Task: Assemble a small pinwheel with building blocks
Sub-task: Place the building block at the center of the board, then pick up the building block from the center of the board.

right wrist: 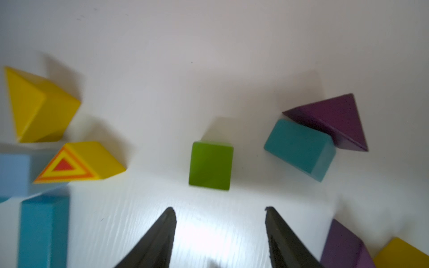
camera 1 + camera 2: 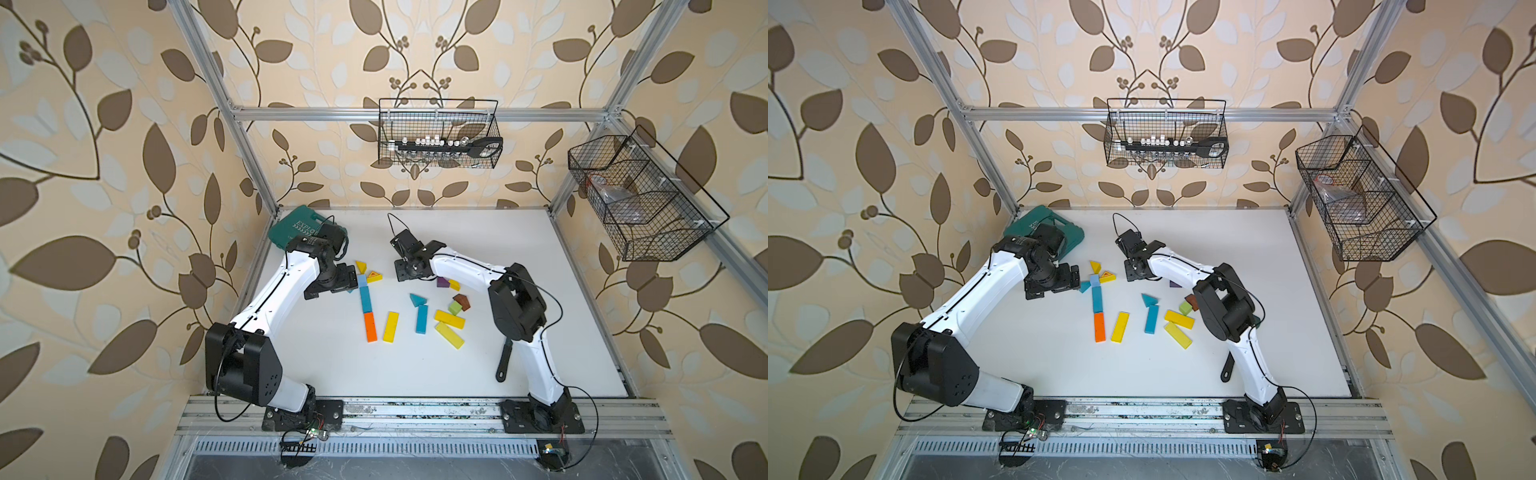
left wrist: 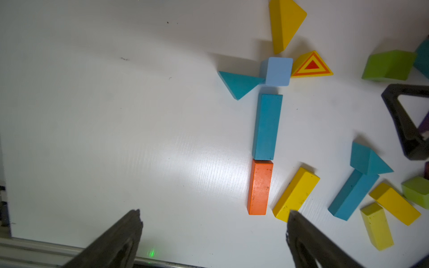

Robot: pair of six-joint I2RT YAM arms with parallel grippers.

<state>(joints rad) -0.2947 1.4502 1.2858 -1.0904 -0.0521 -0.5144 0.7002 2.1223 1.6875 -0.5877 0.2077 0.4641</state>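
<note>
Dark, tapered, rough-edged fingers of right gripper (image 1: 219,210), parted and empty, just short of a matte green cube (image 1: 210,166) set apart on the white, faintly ribbed bench (image 2: 457,374). Beyond that cube, teal block (image 1: 299,148) touching purple wedge (image 1: 334,120).

Left gripper (image 3: 214,211) spread wide, likewise gripping nothing, hovering between the bench's left edge and the assembly.

Assembly mid-bench, all solid matte pieces:
- Scuffed orange bar (image 3: 260,188) and teal bar (image 3: 267,126) end to end.
- Pale blue cube (image 3: 277,72) just past the teal bar's far end.
- Teal wedge (image 3: 238,84) tip-on against one cube side.
- Printed yellow wedge (image 3: 311,66), with nested red and orange triangles, against the opposite side.
- Plain yellow wedge (image 3: 284,23) just beyond the cube.

Yellow bar (image 3: 296,193) loose beside the orange one. Further loose pieces toward the right edge, with brown block (image 2: 1191,301) half hidden behind the right arm.

Teal case (image 2: 297,226) at far left corner, white lettering "EXPLO" legible, remainder covered by the left arm. Dark wrench (image 2: 505,361) flat toward the near right corner, upper end behind the right arm. Black wire baskets on back wall (image 2: 438,133) and right wall (image 2: 640,195).
</note>
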